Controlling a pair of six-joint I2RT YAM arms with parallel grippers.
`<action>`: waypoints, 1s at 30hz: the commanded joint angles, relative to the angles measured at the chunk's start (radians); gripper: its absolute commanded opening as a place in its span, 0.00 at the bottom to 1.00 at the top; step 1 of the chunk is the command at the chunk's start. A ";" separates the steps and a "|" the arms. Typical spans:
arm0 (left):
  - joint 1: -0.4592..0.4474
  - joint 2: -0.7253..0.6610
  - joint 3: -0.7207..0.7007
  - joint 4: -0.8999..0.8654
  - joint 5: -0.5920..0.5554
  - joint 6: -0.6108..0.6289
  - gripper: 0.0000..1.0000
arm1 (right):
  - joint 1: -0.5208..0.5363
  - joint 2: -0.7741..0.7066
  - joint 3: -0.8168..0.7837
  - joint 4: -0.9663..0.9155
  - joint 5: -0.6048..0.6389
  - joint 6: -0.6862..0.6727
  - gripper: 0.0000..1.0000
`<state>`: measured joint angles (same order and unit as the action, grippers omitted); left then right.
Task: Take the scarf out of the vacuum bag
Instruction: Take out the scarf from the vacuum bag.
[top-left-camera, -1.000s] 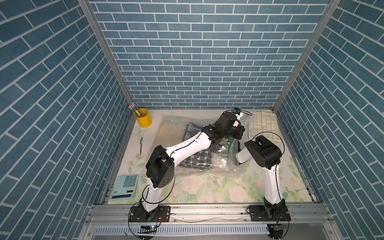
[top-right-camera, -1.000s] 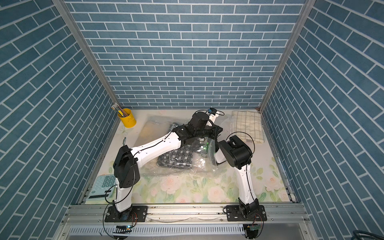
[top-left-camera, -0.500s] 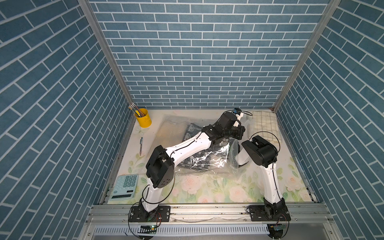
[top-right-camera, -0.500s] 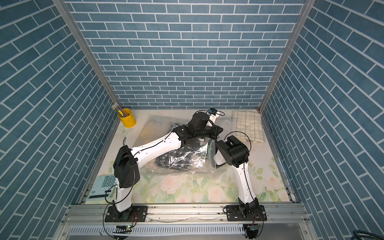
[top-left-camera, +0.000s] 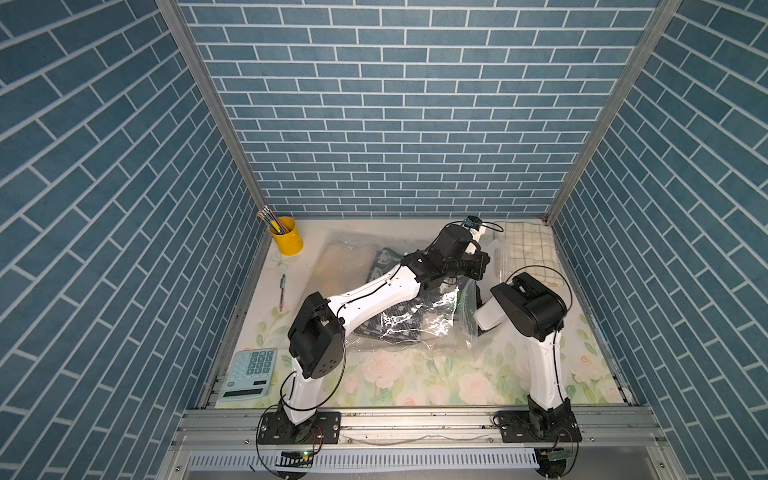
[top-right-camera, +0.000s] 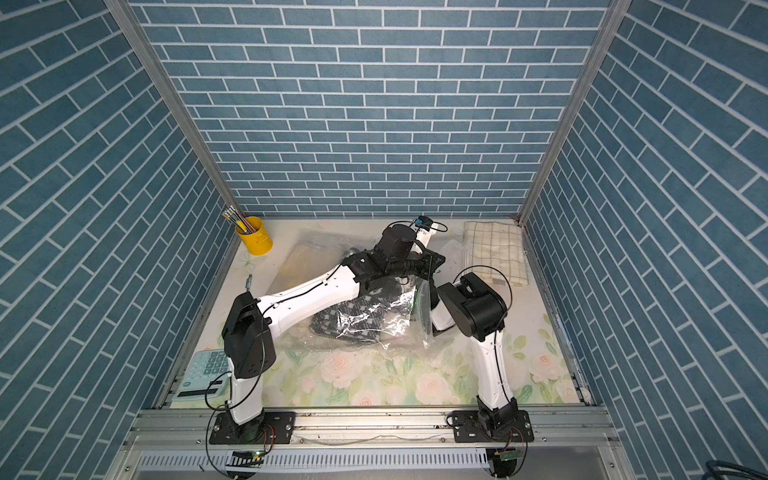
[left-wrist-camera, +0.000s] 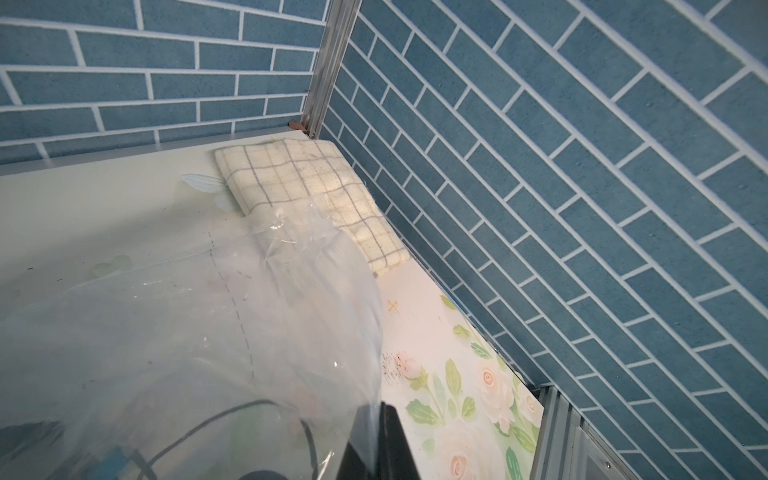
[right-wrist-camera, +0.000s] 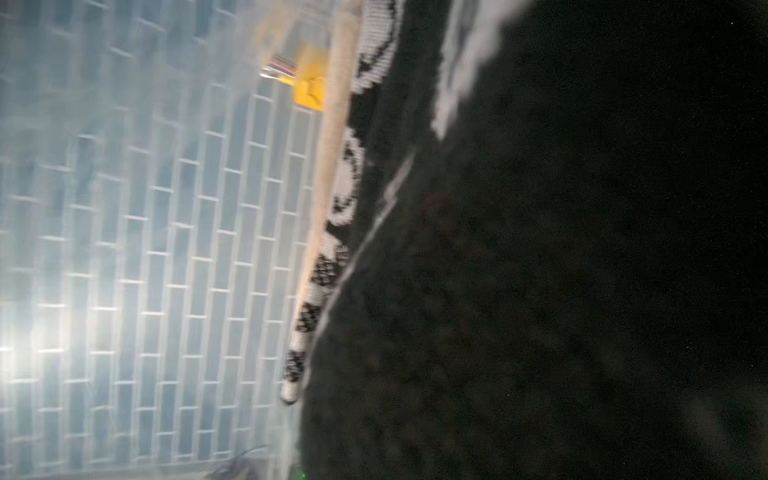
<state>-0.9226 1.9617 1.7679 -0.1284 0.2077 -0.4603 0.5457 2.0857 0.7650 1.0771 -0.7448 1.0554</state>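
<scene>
The vacuum bag (top-left-camera: 419, 338) (top-right-camera: 376, 338) is a crinkly clear bag lying mid-table. Inside it lies the scarf (top-left-camera: 405, 322) (top-right-camera: 361, 318), dark knit with a white pattern. My left gripper (top-left-camera: 478, 266) (top-right-camera: 432, 264) reaches across and is shut on the bag's right-hand open edge, holding it up. In the left wrist view the film (left-wrist-camera: 249, 332) is pinched between the black fingers (left-wrist-camera: 395, 440). My right arm (top-left-camera: 490, 316) reaches into the bag mouth, its gripper hidden by plastic. The right wrist view is blurred, with the scarf (right-wrist-camera: 540, 291) filling it close up.
A tan flat item (top-left-camera: 345, 266) lies in clear plastic at the back. A yellow pencil cup (top-left-camera: 287, 237), a pen (top-left-camera: 282, 291) and a calculator (top-left-camera: 249, 374) stand along the left. A checked cloth (top-left-camera: 530, 249) (left-wrist-camera: 316, 195) lies in the back right corner. Brick walls close three sides.
My right gripper has closed inside the bag. The plastic over the scarf has risen and crumpled. The left arm has barely moved.
</scene>
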 joint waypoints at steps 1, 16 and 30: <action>-0.007 -0.032 -0.014 0.074 0.019 -0.006 0.00 | -0.029 -0.096 -0.017 -0.317 0.073 -0.204 0.00; -0.005 -0.034 -0.038 0.093 0.022 -0.017 0.00 | -0.079 -0.236 -0.067 -0.381 0.076 -0.255 0.00; -0.001 -0.037 -0.063 0.105 0.017 -0.021 0.00 | -0.143 -0.371 -0.030 -0.724 0.137 -0.473 0.00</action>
<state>-0.9215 1.9594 1.7187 -0.0471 0.2150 -0.4820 0.4191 1.7523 0.7113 0.4480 -0.6456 0.6697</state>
